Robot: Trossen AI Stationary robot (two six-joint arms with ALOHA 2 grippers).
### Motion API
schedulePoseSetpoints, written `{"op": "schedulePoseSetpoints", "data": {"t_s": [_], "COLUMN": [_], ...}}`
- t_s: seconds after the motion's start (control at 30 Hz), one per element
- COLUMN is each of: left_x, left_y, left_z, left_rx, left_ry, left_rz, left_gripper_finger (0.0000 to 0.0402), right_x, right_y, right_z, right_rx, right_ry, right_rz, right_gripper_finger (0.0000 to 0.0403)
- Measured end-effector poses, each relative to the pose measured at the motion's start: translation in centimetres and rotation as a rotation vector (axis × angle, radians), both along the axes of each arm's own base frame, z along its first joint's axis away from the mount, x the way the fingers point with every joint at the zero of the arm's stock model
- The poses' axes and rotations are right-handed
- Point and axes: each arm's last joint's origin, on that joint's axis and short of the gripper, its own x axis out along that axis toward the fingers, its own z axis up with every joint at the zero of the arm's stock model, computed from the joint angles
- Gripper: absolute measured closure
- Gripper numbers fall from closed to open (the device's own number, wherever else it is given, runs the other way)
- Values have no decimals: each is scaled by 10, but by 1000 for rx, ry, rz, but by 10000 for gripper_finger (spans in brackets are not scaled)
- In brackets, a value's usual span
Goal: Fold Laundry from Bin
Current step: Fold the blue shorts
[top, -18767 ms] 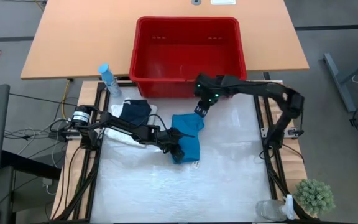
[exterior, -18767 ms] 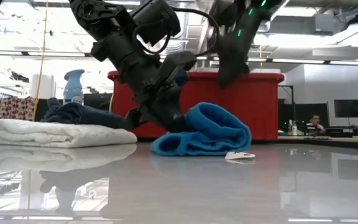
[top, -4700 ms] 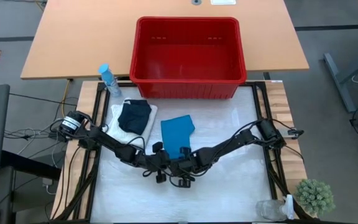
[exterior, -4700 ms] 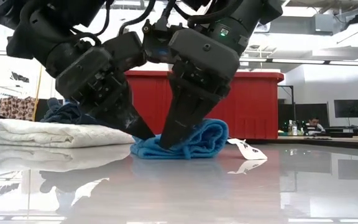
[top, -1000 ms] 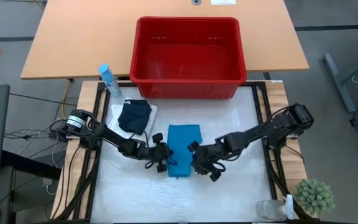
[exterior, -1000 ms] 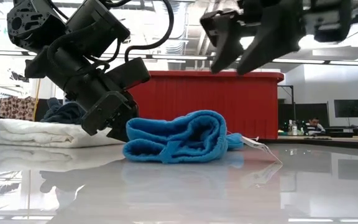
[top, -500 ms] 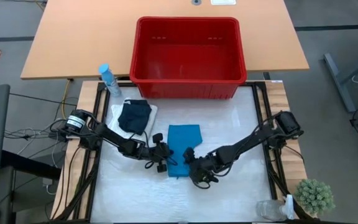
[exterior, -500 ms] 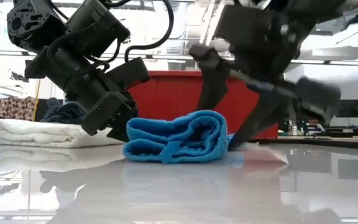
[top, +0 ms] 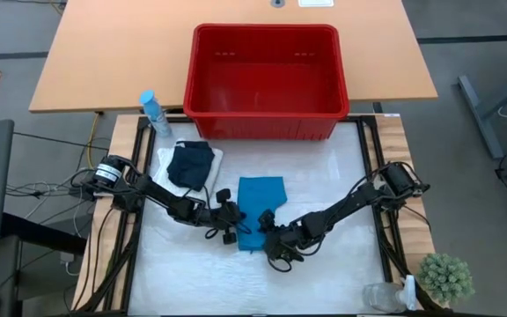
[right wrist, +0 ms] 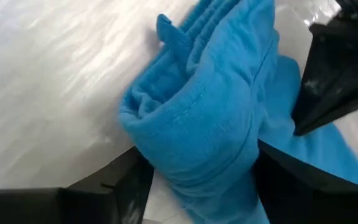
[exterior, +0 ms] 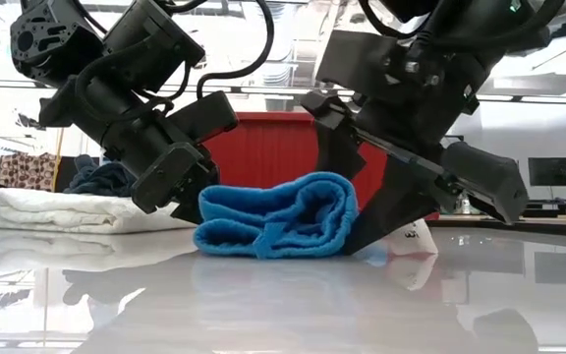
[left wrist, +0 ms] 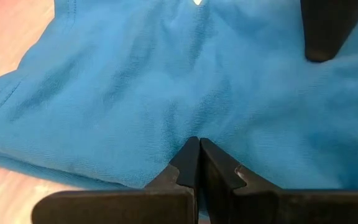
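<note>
Laundry: teal-blue cloth [top: 259, 211] lies folded on the white counter [top: 341, 273], center, in front of the red bin [top: 265, 79]. Low view shows it as a rolled, layered bundle [exterior: 278, 218] w/ a small white tag [exterior: 416, 234] lying beside it on the right arm's side.

Left gripper [top: 232, 226] sits at the cloth's left-front edge, fingers [left wrist: 191, 163] pressed fully together, tips touching the teal fabric [left wrist: 166, 81]; nothing visibly pinched between them.

Right gripper [top: 269, 236] is at the cloth's front-right corner, fingers [right wrist: 129, 180] spread wide, one each side of the folded end [right wrist: 204, 137]. They straddle the fold; can't tell if they press on it.

Other laundry: dark navy item [top: 191, 164] rests on top of the white lacy one [top: 167, 180], both at the counter's left-rear, just beside the bin's front-left corner. Low view: same stack [exterior: 77, 206] behind the left arm.

Bin stands on the tan table behind. Blue spray bottle [top: 152, 112] just left of the bin; small green plant [top: 445, 277] at the front-right corner.
</note>
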Motion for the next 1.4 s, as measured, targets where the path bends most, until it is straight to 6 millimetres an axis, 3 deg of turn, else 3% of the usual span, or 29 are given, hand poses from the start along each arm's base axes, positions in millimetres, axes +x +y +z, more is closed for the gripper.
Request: {"op": "schedulePoseSetpoints", "data": {"t_s": [0.13,0.37,0.77,0.97,1.27,1.4], "left_x": [1,1,1,1,1,1], "left_y": [0,-1,-3,-4,-4,-4], "left_z": [0,1,1,1,1,1], "left_rx": [0,-26,-99,-101,-109,-138], "left_ry": [-10,-12,-3,-3,-4,-5], "left_rz": [-2,-13,-61,-64,-63,-53], "left_gripper_finger": [401,401,401,401,401,401], "right_x": [0,-5,9,9,11,13], "right_y": [-1,-1,-4,-7,-41,-46], "right_z": [0,-3,19,42,54,55], "right_rx": [32,93,435,515,684,724], "right_ry": [-4,32,130,143,184,197], "right_rz": [-54,-144,-316,-323,-512,-510], "right_gripper_finger": [185,365,367,367,367,367]}}
